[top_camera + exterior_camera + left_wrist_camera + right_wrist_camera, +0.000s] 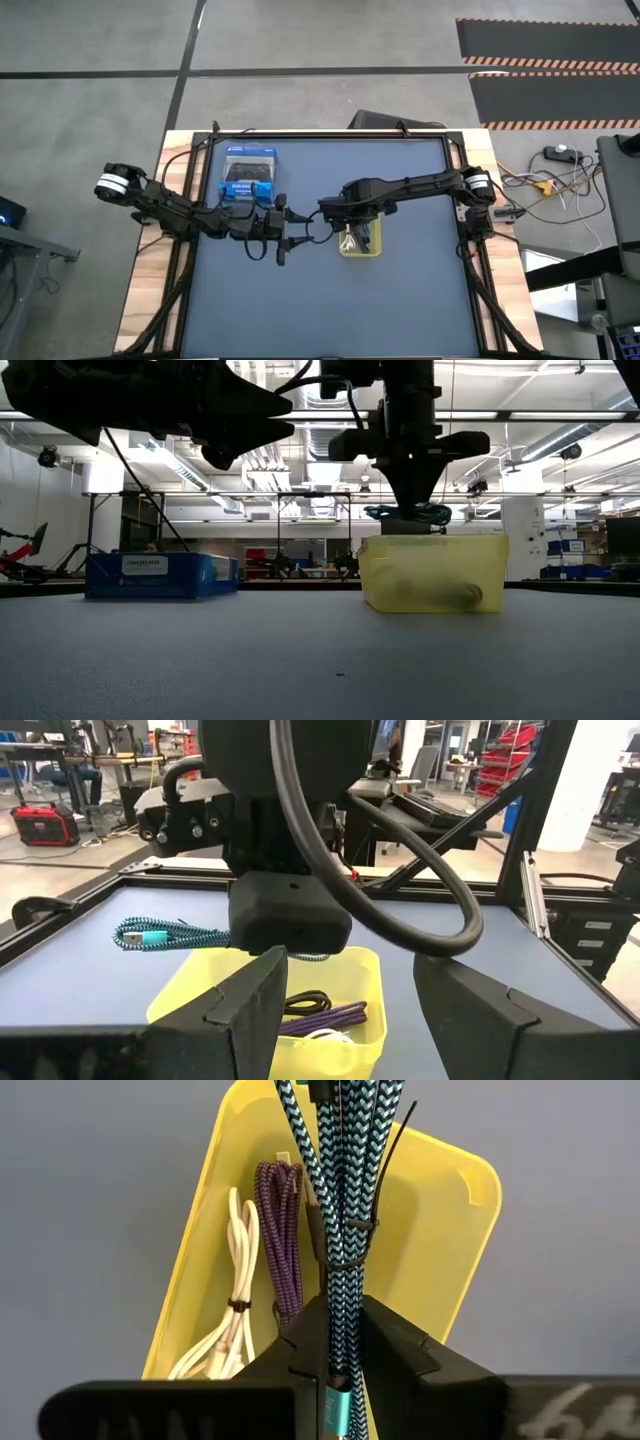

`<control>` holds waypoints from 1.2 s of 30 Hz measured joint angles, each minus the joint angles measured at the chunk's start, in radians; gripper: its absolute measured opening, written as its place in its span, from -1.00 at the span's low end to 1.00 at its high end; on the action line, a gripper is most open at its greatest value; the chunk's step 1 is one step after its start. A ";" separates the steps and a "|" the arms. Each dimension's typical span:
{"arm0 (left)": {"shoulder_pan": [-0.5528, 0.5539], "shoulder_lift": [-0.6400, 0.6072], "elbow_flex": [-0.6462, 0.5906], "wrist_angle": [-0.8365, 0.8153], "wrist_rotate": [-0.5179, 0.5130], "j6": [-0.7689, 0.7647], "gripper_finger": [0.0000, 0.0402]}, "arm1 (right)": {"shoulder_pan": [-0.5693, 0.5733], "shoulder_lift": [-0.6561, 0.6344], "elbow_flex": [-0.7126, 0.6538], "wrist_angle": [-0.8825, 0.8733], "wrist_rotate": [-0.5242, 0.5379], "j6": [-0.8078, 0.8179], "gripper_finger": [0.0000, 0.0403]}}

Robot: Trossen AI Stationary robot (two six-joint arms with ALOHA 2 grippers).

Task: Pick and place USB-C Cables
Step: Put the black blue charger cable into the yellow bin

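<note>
My right claw is pinching the teal-blue cable tight between its two fingers. It hangs just above the yellow bin, near the middle of the worktop. From the low view the teal-blue cable sits right over the bin's rim, not yet inside. One end of the cable sticks out to the side past the bin.

Inside the bin I see the white cable and the dark purple cable lying side by side. A black cable lies there too, beside the purple one.

My left claw waits just left of the bin, with its fingers spread apart and nothing between them.

A blue box rests on the far left part of the worktop, well apart from the bin.
</note>
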 joint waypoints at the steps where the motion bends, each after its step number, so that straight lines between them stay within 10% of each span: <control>1: 0.000 0.000 0.000 0.000 0.000 0.000 0.02 | 0.000 0.000 -0.002 -0.001 -0.001 0.005 -0.81; 36: 0.000 -0.001 0.000 -0.039 0.003 -0.003 0.02 | 0.000 0.001 -0.049 0.021 -0.026 0.019 -0.81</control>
